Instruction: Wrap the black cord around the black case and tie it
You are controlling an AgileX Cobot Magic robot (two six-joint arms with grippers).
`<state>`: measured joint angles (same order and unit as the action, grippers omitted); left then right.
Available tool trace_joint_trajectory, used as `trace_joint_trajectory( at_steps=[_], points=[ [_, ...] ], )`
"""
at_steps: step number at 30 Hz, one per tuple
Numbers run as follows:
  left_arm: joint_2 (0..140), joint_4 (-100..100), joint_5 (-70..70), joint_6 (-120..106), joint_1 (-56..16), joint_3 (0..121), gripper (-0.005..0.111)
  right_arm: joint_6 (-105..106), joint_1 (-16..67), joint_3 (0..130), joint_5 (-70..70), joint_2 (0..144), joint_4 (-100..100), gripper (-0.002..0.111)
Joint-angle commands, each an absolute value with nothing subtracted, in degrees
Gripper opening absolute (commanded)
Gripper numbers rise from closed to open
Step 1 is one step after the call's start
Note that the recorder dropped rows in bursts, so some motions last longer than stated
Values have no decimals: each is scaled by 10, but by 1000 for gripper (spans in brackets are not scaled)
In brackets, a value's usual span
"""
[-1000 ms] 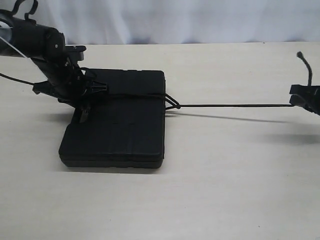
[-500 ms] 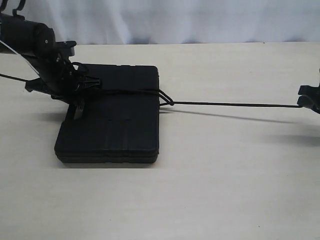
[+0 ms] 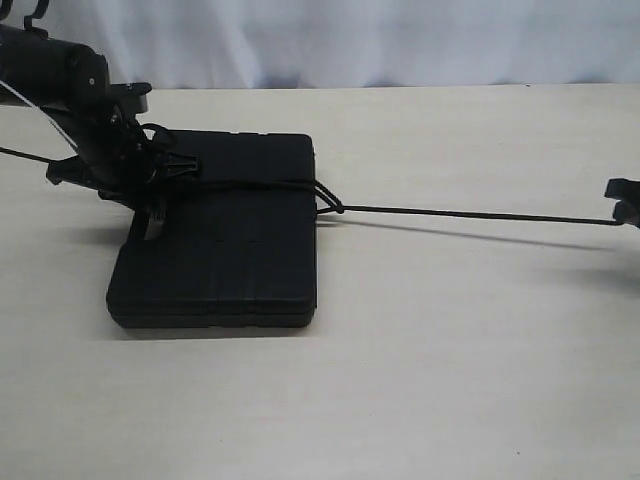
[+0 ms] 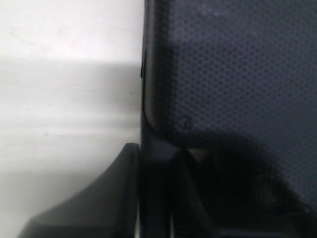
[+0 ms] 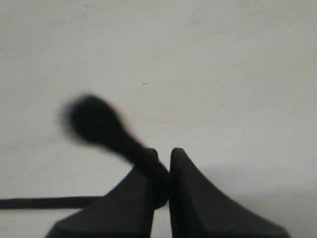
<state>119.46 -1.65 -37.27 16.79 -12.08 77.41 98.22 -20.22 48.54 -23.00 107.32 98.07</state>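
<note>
**knot_newbie:** Staring at the long thin black cord [image 3: 470,211]. Stretched straight and level from a knot at the right edge of the flat rectangular matte black plastic case [image 3: 215,250], off toward the right. Looks wrapped once across the lid already.

**ropeguy:** Yep. Pinched tight in the right gripper [image 5: 166,171], just short of the small knobbed tip [image 5: 91,119], well apart from the case, over the pale tabletop [image 3: 450,380]. As for the left gripper [image 3: 160,195]: parked at the case's left edge, straddling it. Clamped on that edge.

**knot_newbie:** So to snug the knot, pull rightward along the cord's own line?

**ropeguy:** Probably. Pull with the right arm, brace with the left, much nearer the case. Lying flat, by the way, left of centre on the table.
</note>
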Motion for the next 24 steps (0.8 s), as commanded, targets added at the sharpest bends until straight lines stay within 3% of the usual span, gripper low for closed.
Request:
trace_joint_trajectory(
  at_steps=[1,6,8,11,16,18,21,24],
  points=[
    [1182,-69,-383,191,-95,774,0,993,-226,490,-125,1071,999,28],
    [1182,-69,-385,191,-95,774,0,970,-226,490,-39,1060,999,63],
    [1182,-69,-384,187,-95,774,0,967,-226,490,-20,1047,999,69],
    [1182,-69,-383,178,-95,774,0,973,-225,490,-76,1018,999,68],
    [1182,-69,-381,178,-95,774,0,1053,-209,515,-436,986,934,55],
    [1182,-69,-382,172,-95,774,0,1081,-167,538,-505,985,874,55],
    [1182,-69,-382,161,-95,774,0,1089,-69,563,-458,985,767,55],
    [1182,-69,-382,152,-95,774,0,1001,55,576,-278,987,670,55]
  ],
)
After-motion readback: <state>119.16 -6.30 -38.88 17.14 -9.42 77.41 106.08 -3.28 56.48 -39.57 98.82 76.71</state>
